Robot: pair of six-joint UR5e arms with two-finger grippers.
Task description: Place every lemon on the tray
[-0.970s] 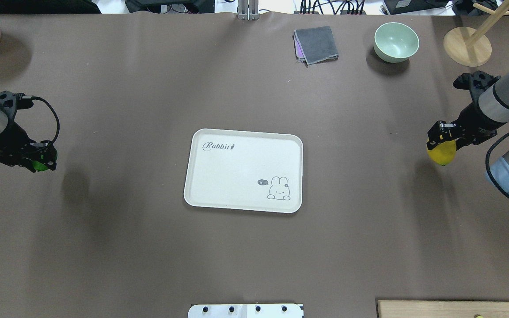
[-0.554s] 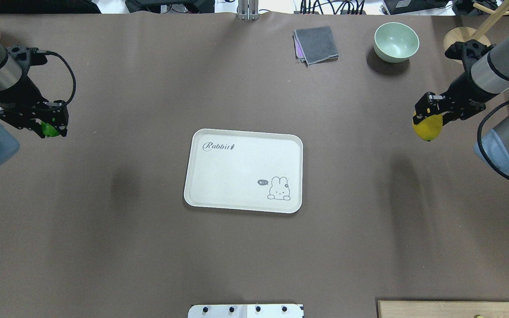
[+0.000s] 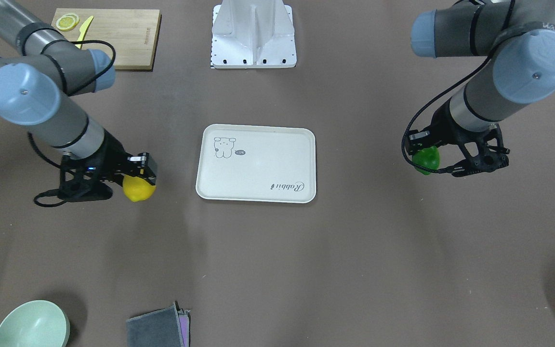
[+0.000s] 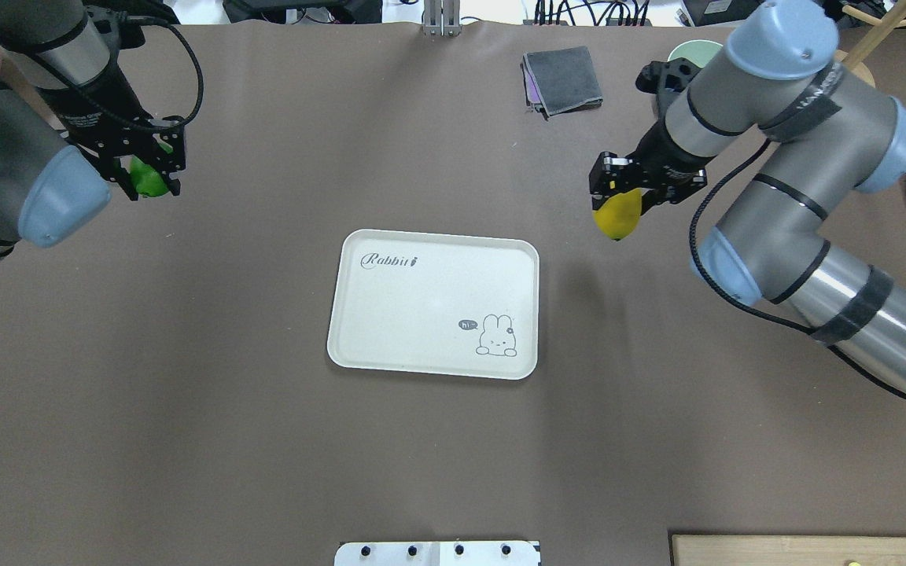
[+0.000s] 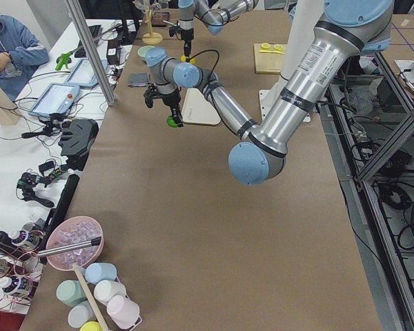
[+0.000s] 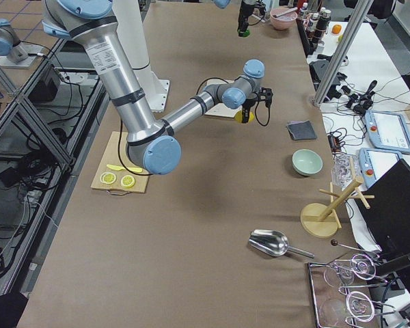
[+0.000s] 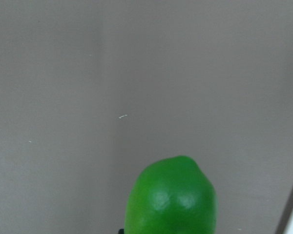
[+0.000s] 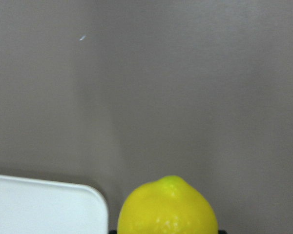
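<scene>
Off the tray [image 4: 421,291], the yellow lemon [image 4: 616,218] is pinched by the right gripper [image 4: 620,204], the green lemon [image 4: 146,180] by the left gripper [image 4: 151,173], as is shown overhead and in the 2 wrist views.

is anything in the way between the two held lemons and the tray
Nothing visible does. The yellow lemon in the right hand hangs just off the tray's far right corner. The green lemon in the left hand hangs farther off to the tray's left. Only brown table shows between each lemon and the tray.
</scene>
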